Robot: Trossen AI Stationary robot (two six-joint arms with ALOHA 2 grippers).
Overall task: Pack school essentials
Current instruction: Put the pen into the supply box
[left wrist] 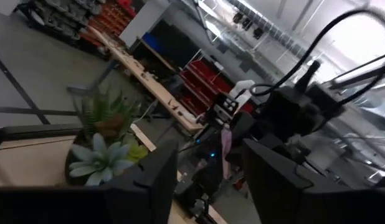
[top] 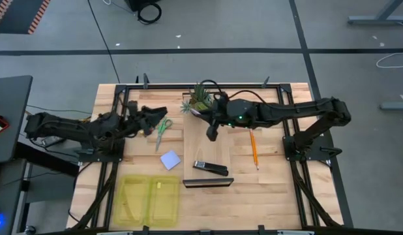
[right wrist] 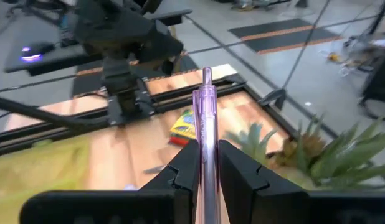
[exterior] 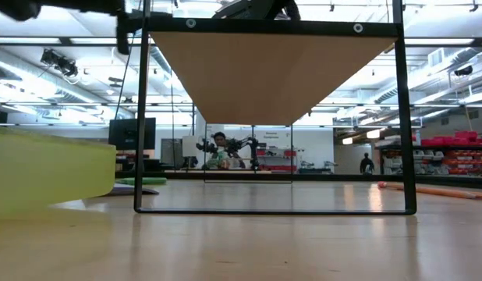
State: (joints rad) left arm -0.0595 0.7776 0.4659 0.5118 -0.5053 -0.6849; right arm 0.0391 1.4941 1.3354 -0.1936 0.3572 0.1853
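Note:
My right gripper [top: 212,132] hangs over the table's middle, shut on a thin purple pen [right wrist: 206,106]. My left gripper [top: 156,116] is raised at the far left with its fingers [left wrist: 161,174] open and nothing between them. Green-handled scissors [top: 163,130] lie flat just right of it. A pale blue note pad [top: 170,159] lies nearer the front. An orange pencil [top: 253,149] lies to the right. A yellow-and-green crayon box [right wrist: 183,127] rests on the wood near the left arm. My right gripper pinches the pen's barrel [right wrist: 206,152] between its two fingers. The pen lies along the fingers and sticks out ahead past their tips, its end [right wrist: 206,74] free. It is lifted clear of the table.
A yellow-green open container [top: 149,199] sits at the near left. A black stapler [top: 210,168] and a black-framed stand [top: 208,183] lie near the front centre. A small potted plant [top: 200,98] stands at the far edge beside the right arm.

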